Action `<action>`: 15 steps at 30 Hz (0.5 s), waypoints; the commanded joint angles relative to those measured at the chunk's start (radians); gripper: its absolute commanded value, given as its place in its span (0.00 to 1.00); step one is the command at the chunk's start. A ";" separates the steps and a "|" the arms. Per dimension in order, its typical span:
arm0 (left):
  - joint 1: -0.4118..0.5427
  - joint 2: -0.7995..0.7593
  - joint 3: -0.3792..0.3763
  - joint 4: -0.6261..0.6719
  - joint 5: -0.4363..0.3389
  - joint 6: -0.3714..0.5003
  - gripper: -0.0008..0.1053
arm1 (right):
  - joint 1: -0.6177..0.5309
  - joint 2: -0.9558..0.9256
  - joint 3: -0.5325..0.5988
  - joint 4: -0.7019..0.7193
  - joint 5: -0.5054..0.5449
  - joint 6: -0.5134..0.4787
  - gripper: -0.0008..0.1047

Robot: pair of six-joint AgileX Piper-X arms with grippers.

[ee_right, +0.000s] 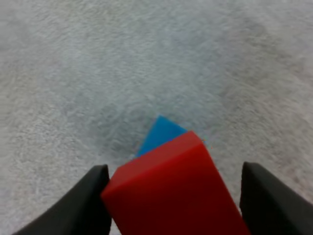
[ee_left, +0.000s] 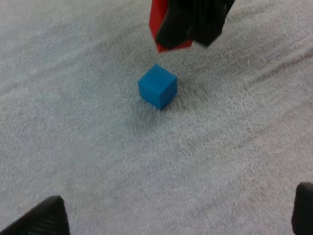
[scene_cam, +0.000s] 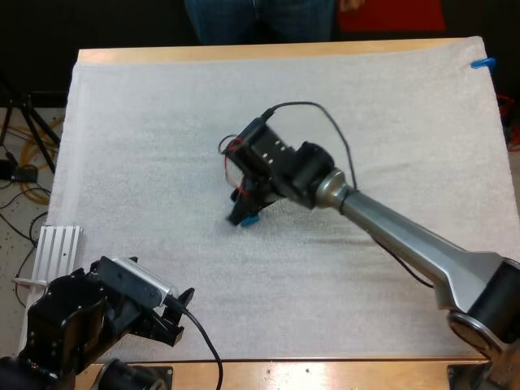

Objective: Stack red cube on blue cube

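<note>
white mat [scene_cam: 146, 122] holds the blue cube [ee_left: 157, 86]; right gripper [ee_right: 173, 188] clamps red cube [ee_left: 157, 24] above it; left gripper [ee_left: 176, 208] spread, empty

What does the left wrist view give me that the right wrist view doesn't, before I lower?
Left wrist view: a visible gap between the red cube and the whole blue cube, and my left gripper open. Right wrist view: my right gripper pressing the red cube from both sides, with the blue cube mostly covered. Both: the two cubes and the white mat.
</note>
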 commanded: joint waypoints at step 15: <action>-0.005 0.001 -0.006 0.001 -0.015 -0.009 0.83 | 0.015 0.132 -0.012 -0.059 0.059 -0.012 0.25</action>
